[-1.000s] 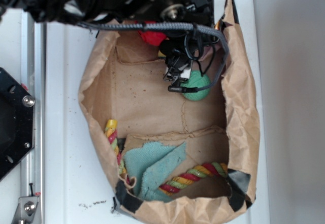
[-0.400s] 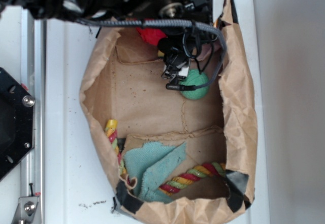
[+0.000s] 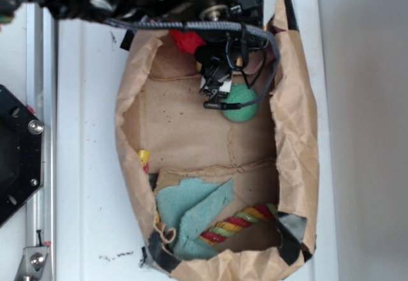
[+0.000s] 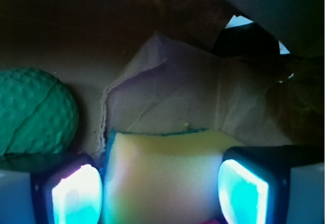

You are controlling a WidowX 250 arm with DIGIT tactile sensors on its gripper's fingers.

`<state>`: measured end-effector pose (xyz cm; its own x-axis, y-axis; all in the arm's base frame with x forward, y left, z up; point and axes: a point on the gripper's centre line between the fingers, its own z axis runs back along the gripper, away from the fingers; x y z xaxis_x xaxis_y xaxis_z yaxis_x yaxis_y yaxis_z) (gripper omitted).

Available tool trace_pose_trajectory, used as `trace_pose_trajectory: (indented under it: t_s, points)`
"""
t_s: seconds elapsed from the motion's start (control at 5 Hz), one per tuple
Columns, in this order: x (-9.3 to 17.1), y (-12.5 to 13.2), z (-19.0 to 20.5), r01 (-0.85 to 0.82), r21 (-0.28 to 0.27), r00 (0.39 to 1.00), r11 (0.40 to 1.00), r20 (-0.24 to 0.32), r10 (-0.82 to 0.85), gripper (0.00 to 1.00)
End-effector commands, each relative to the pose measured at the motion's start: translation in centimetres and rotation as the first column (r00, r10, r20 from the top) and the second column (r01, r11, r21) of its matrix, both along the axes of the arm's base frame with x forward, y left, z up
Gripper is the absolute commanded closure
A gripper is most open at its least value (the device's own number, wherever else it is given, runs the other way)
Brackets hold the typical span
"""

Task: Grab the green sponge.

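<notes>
The green sponge (image 4: 33,112) is cut off at the wrist view's left edge; the yellow sponge (image 4: 161,176) is cropped below

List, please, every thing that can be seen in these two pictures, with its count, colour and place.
Paper bag: one, brown, lying open on the white table.
Green sponge: one, mint green, round, inside the bag near its upper right; beside the jaws, not between them.
Yellow sponge: one, yellow with a dark green edge, between the jaws.
Cloth: one, teal, ragged, at the bag's lower part.
Rope: two pieces showing, red, yellow and green, one at the cloth's right, one at the bag's left side.
Red thing: one, at the bag's top, partly hidden.
Gripper: one, black; the jaws flank the yellow sponge, contact unclear.
</notes>
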<state>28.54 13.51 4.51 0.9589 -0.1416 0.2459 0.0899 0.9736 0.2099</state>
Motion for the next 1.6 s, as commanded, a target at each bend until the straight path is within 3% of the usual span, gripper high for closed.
trace_pose_trajectory:
  t_s: [0.0, 0.6, 0.8, 1.4]
  points:
    - [2.3, 0.6, 0.2, -0.048, -0.012, 0.995, 0.999, 0.088, 0.049, 0.0]
    - [3.1, -0.6, -0.6, -0.013, -0.026, 0.995, 1.0, 0.101, 0.016, 0.0]
    - [2.8, -0.2, 0.2, -0.038, -0.015, 0.99, 0.999, 0.133, 0.039, 1.0]
    - [2.5, -0.2, 0.8, -0.043, -0.002, 0.988, 0.999, 0.147, 0.043, 1.0]
